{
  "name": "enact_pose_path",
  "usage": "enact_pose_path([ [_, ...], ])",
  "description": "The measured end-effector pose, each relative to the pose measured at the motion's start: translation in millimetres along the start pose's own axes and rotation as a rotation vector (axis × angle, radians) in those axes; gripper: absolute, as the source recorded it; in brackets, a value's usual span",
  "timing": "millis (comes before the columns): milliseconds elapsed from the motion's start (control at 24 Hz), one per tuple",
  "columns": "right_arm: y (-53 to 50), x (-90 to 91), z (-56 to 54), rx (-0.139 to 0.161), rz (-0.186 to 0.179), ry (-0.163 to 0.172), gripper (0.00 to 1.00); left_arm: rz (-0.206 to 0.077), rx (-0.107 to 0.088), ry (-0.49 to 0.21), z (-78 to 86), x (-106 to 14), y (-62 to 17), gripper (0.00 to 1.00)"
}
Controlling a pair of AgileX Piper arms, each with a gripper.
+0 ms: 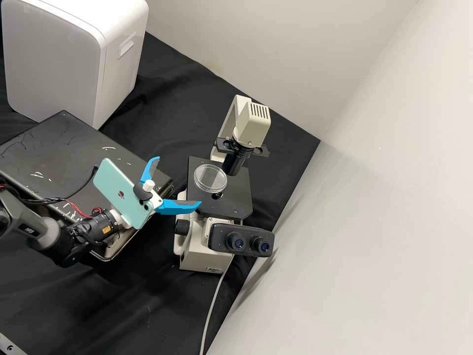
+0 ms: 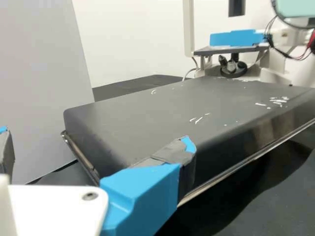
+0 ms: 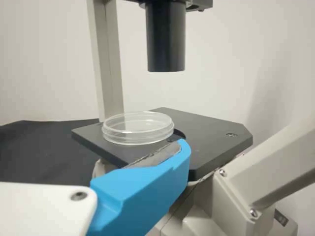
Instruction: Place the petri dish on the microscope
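A clear petri dish [image 1: 210,178] [image 3: 138,127] lies flat on the black stage [image 1: 237,198] [image 3: 211,135] of the beige microscope [image 1: 207,251], just beside the dark condenser tube [image 3: 166,37] that hangs over the stage. My right gripper [image 1: 178,181] is open at the stage's left edge, a short way from the dish, with nothing between its blue fingers [image 3: 147,182]. My left gripper [image 2: 93,140] is open and low, by the near corner of a flat black box [image 2: 187,123]. From there the right gripper's blue finger [image 2: 236,38] shows far off.
The flat black box [image 1: 54,158] lies left of the microscope, under the right arm. A white appliance [image 1: 74,54] stands at the back left. A pale wall closes the right side. The microscope's cable [image 1: 212,305] runs toward the front over black cloth.
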Motion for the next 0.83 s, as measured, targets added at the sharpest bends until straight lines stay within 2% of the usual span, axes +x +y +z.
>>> enact_pose_path([
  [42,0.4,-4.4,-1.1,0.0,0.0,0.0,1.0,0.003,0.008,0.004,0.4,-0.6,0.5,1.0],
  [83,-0.2,-8.3,-2.6,0.002,-0.003,0.0,1.0,0.01,0.007,0.007,0.9,-1.6,1.7,1.0],
  [208,-4.1,-21.6,-7.2,0.014,0.015,-0.026,1.0,0.033,-0.03,0.027,1.6,-4.9,6.0,1.0],
  [333,-6.3,-33.8,-6.8,0.042,0.033,-0.064,1.0,0.058,-0.047,0.025,1.7,-7.1,10.6,1.0],
  [416,-7.7,-39.9,-7.1,0.053,0.034,-0.073,1.0,0.072,-0.058,0.023,1.6,-8.2,13.3,1.0],
  [499,-11.9,-48.0,-6.4,0.075,0.014,-0.082,1.0,0.08,-0.082,0.028,0.9,-8.8,14.7,1.0],
  [666,-20.2,-59.9,-6.7,0.1,-0.012,-0.101,1.0,0.082,-0.122,0.063,-2.4,-9.0,14.6,1.0],
  [832,-30.9,-73.9,-5.4,0.109,-0.055,-0.129,1.0,0.082,-0.139,0.078,-3.9,-9.1,14.5,1.0],
])
